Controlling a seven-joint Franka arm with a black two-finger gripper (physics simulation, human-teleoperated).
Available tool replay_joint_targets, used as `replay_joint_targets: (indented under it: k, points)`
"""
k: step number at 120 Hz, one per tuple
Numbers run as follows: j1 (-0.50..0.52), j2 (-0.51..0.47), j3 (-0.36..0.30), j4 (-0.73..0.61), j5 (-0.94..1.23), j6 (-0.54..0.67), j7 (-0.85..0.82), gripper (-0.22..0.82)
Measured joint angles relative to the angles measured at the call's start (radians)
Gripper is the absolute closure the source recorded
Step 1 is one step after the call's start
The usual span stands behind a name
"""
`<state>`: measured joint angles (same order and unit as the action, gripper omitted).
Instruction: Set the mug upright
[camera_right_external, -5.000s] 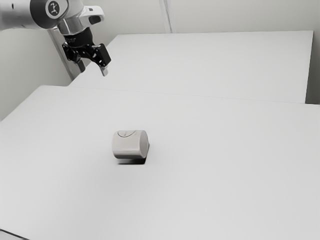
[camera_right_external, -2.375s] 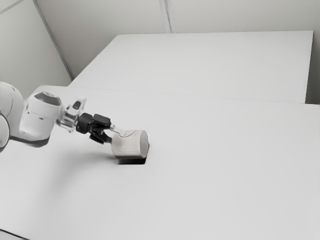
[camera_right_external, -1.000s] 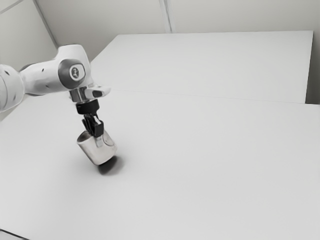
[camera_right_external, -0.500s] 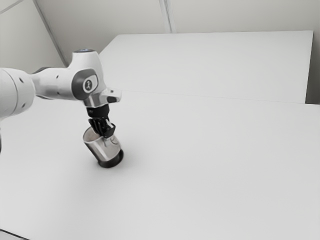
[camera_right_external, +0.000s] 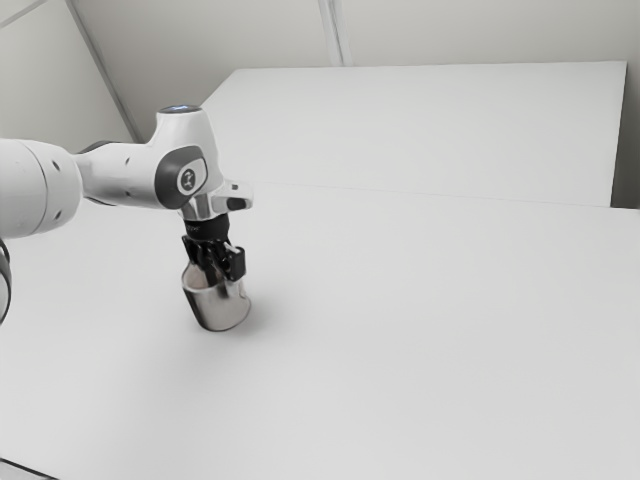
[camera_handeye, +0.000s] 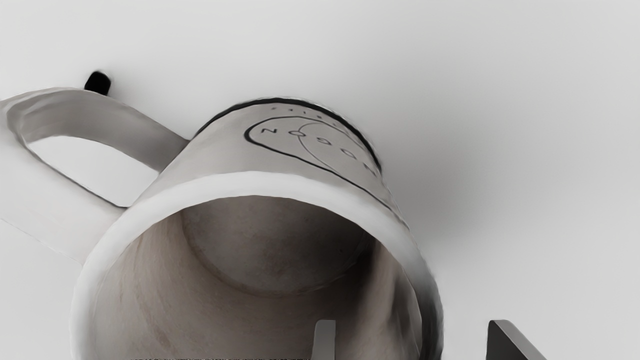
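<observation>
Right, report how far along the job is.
Done: the pale grey cylindrical mug looks nearly upright, rim up. In hand: open black jaws straddle that rim, one inside, one outside. Remaining, probably: settling the base, whose contact I can't confirm, then backing away.

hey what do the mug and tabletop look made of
The mug looks like ceramic, judging by its thick, smooth white rim and soft sheen, though enamelled metal is possible. The tabletop looks matt, perhaps laminate: plain white, without visible grain.
</observation>
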<state>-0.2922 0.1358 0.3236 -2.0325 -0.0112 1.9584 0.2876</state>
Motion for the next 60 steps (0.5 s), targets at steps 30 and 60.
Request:
replay_joint_targets:
  k: [30,60]
  points:
    - [-0.003,-0.014,0.005,0.001,-0.006,0.004,-0.021,0.09]
    - [0.006,-0.152,0.001,0.035,-0.024,-0.016,-0.083,0.03]
